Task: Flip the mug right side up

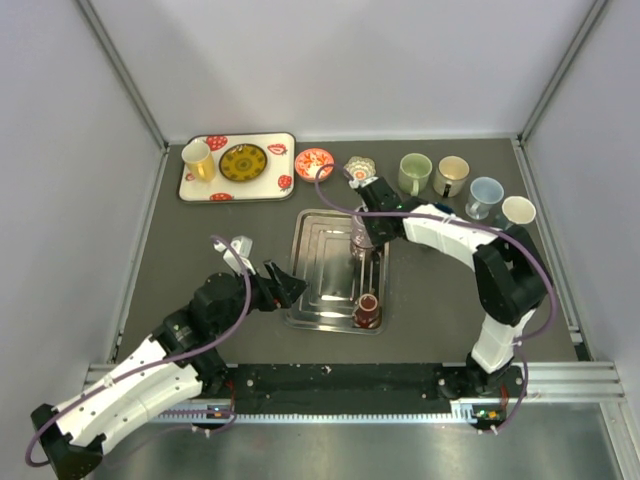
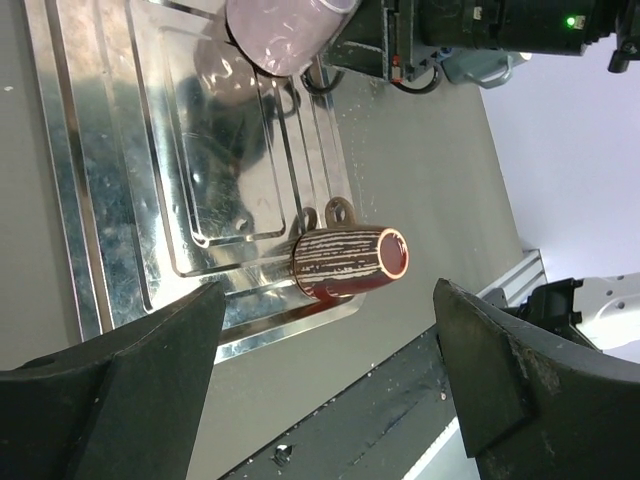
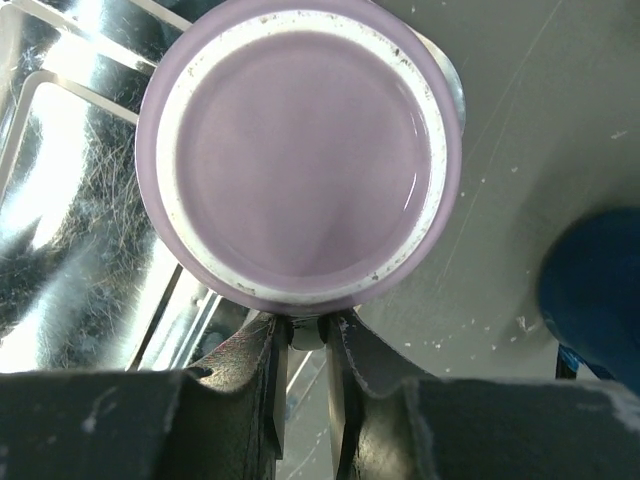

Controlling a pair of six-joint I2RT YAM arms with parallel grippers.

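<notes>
A lilac mug [image 1: 361, 234] is at the back right part of the steel tray [image 1: 318, 262]. In the right wrist view its unglazed foot ring and base [image 3: 300, 150] face the camera. My right gripper [image 1: 371, 248] is shut on the mug's handle [image 3: 307, 333], which is pinched between both fingers. The mug also shows at the top of the left wrist view [image 2: 285, 35]; I cannot tell whether it touches the tray. My left gripper [image 1: 284, 287] is open and empty at the tray's left front edge, its fingers [image 2: 110, 400] wide apart.
A dark red mug [image 1: 367, 310] stands at the tray's front right corner and shows in the left wrist view [image 2: 350, 262]. A white tray [image 1: 280, 150] with a yellow mug and plate is back left. Small dishes and several mugs [image 1: 415, 172] line the back right.
</notes>
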